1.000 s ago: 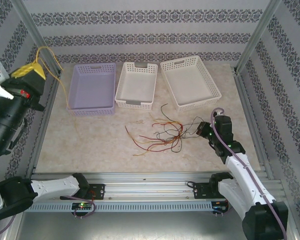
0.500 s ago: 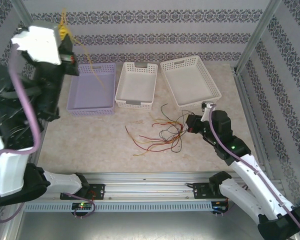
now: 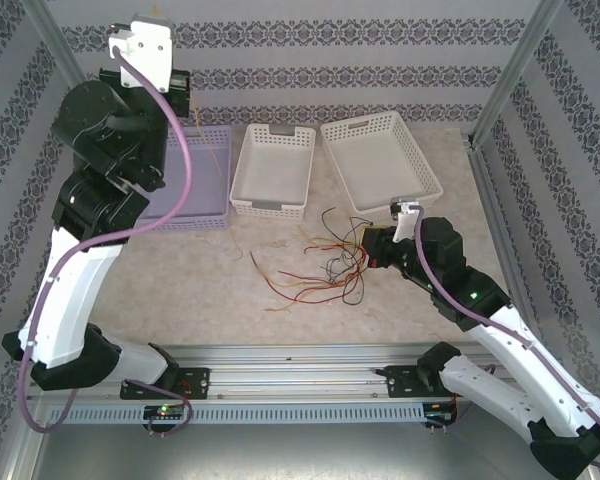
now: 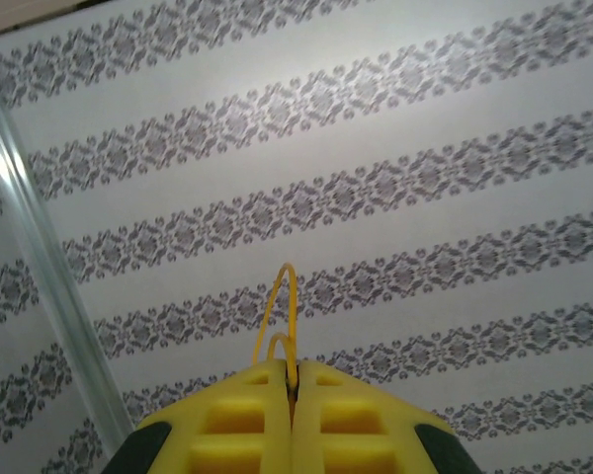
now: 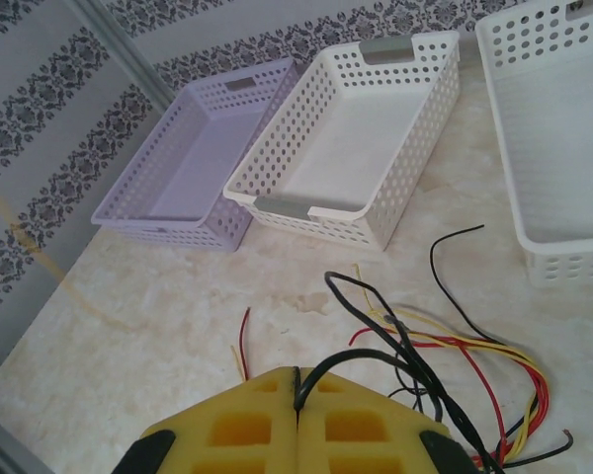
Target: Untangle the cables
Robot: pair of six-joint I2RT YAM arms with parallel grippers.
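"What's changed?"

"The left gripper (image 4: 292, 383), clamped on a yellow cable (image 4: 281, 308), has swung from nine o'clock to eleven, above the purple basket (image 5: 176, 229)."

"And the right gripper (image 5: 296, 387)?"

"It's pinching a black cable (image 5: 378, 338) at three o'clock of the cables (image 3: 325, 266) lying at centre. I'd say one strand is freed and the rest are still knotted."

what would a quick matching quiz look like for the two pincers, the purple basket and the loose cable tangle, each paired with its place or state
Things:
1. left pincer
2. right pincer
3. purple basket
4. cable tangle

Place or state:
a. lying on the table
b. shut on a yellow cable
c. shut on a black cable
d. left of the grey-handled white basket

Pairs: 1-b, 2-c, 3-d, 4-a
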